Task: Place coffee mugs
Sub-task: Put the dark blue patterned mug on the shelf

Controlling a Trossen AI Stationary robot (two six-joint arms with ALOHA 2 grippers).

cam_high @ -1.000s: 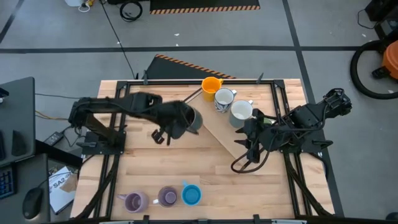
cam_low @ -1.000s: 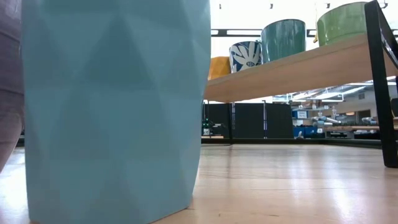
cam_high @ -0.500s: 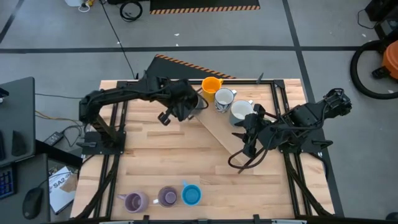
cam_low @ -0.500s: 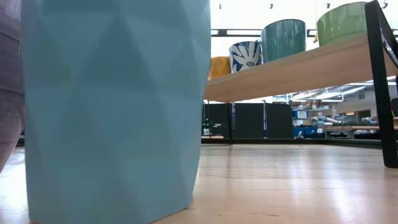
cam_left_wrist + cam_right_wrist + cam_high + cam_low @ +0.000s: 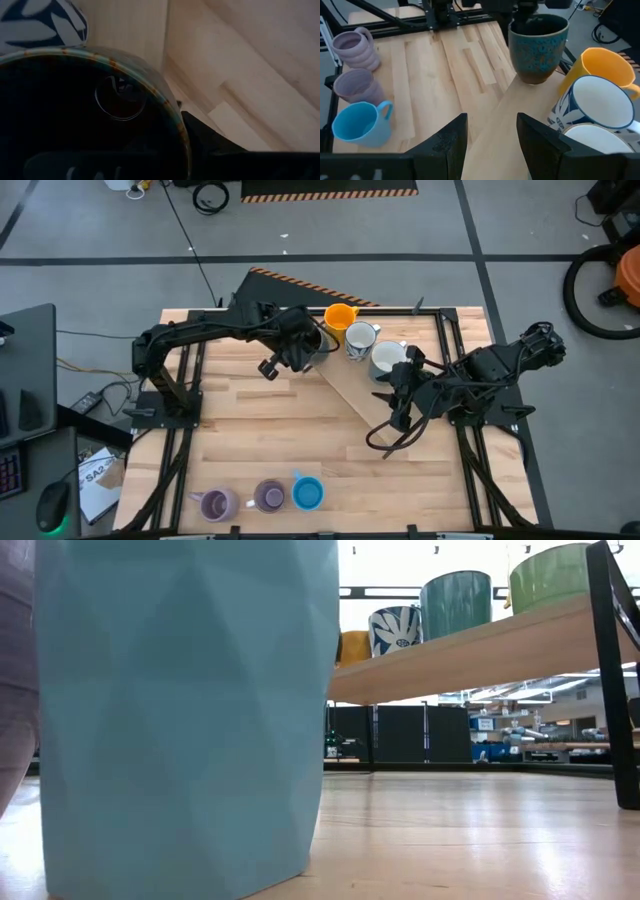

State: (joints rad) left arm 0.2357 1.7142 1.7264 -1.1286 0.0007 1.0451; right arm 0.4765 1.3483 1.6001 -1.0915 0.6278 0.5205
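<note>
Gripping a speckled teal mug (image 5: 538, 46) by its rim, the left gripper (image 5: 297, 352) sets it on the wooden ramp (image 5: 505, 125) beside three glossy mugs (orange (image 5: 600, 67), two white); two ribbed purple mugs (image 5: 355, 47), one faceted blue mug (image 5: 362, 125). The right gripper (image 5: 490, 135) is partly open, empty.

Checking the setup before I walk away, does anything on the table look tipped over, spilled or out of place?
Nothing stands out. The left tool holds the teal speckled mug upright on the wooden ramp board, beside the orange mug. The two purple mugs and the blue mug stand upright too. No spill shows.
</note>
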